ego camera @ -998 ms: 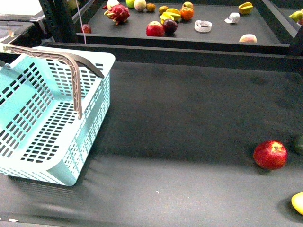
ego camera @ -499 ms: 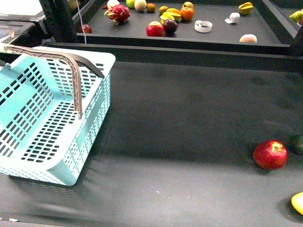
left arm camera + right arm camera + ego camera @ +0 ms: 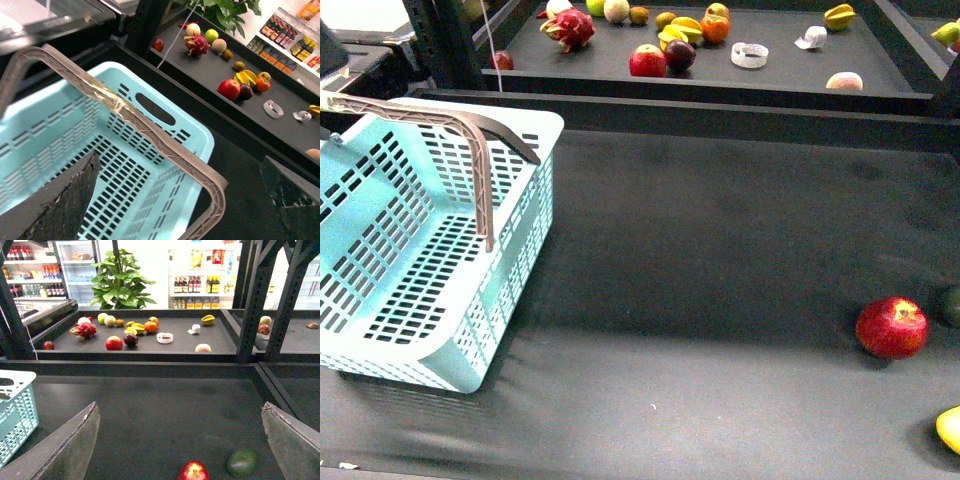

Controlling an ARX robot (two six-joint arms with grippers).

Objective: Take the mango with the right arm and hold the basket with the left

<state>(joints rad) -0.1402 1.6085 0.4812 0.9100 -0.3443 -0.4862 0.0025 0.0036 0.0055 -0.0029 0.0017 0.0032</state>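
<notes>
lying near red apple [image 3: 891, 327]: mango [image 3: 950, 428] | right fingers [image 3: 65, 450] spread, clear of it

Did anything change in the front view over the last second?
Barely. A dark shape has come in at the far left edge, behind the basket; I cannot tell what it is. Nothing was grasped or released. The basket, the apple and the mango lie where they were.
</notes>
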